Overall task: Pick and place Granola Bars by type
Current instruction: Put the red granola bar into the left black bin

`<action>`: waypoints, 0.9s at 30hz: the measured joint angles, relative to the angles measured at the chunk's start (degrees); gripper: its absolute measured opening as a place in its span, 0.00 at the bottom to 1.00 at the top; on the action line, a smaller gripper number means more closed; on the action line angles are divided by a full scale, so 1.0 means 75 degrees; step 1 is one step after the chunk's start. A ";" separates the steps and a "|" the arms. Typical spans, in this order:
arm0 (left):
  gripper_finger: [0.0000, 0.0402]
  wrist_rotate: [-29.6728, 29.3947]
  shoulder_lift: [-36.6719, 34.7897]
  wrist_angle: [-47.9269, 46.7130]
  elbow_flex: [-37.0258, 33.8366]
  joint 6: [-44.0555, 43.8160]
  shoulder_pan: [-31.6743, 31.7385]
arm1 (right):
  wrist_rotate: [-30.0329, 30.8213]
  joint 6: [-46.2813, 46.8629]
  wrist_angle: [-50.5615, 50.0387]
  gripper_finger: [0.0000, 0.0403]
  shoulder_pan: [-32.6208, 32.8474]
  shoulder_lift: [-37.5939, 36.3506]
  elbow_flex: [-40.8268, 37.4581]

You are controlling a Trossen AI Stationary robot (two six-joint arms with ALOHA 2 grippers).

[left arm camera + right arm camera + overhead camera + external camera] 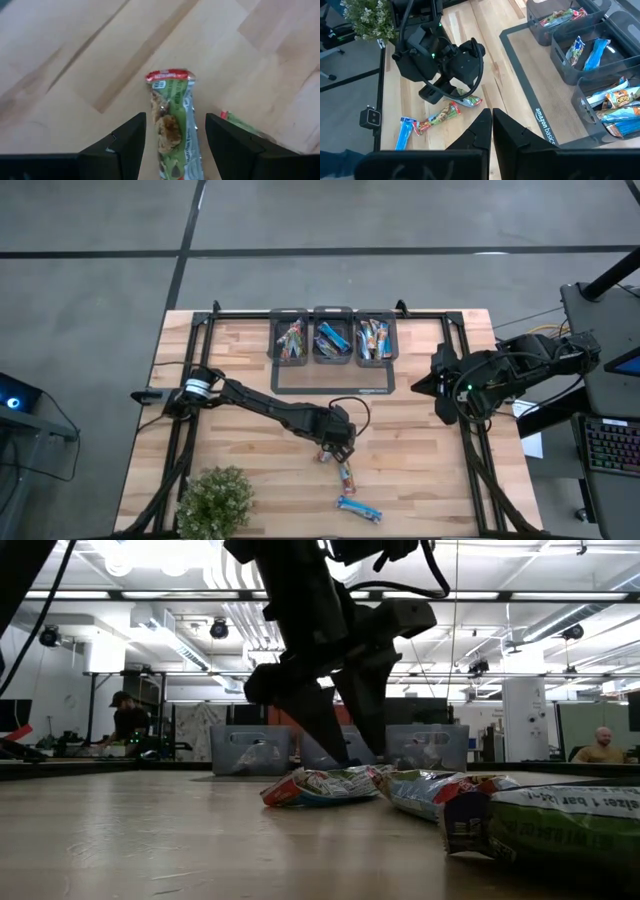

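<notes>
A green granola bar with a red end (172,125) lies flat on the wooden table (250,450), near the table's middle. My left gripper (175,117) hangs open over it, pointing steeply down, one finger on each side of the bar's long sides with a gap to each. In the low view the two fingers (340,715) come down just behind that bar (320,785). Two more bars lie nearer the front edge: a multicoloured one (346,477) and a blue one (358,508). My right gripper (491,117) is shut and empty, raised at the table's right side.
Three dark bins (332,338) holding sorted bars stand in a row at the table's far edge, on a black-edged mat (335,385). A leafy plant (215,500) stands at the near left corner. Bare wood lies left of my left arm.
</notes>
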 joint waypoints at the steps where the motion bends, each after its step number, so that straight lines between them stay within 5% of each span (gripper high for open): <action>1: 0.47 0.0021 0.0003 0.0081 -0.0042 0.0010 -0.0013 | 0.0000 0.0000 0.0000 0.02 0.0000 0.0000 0.0000; 19: 0.47 0.0364 -0.0005 -0.0006 0.0485 0.0322 -0.0085 | 0.0003 0.0012 0.0000 0.02 0.0000 0.0000 0.0000; 27: 0.45 0.0067 -0.0349 -0.1645 0.0893 0.0541 -0.0188 | 0.0003 0.0254 -0.0003 0.02 0.0006 -0.0001 0.0000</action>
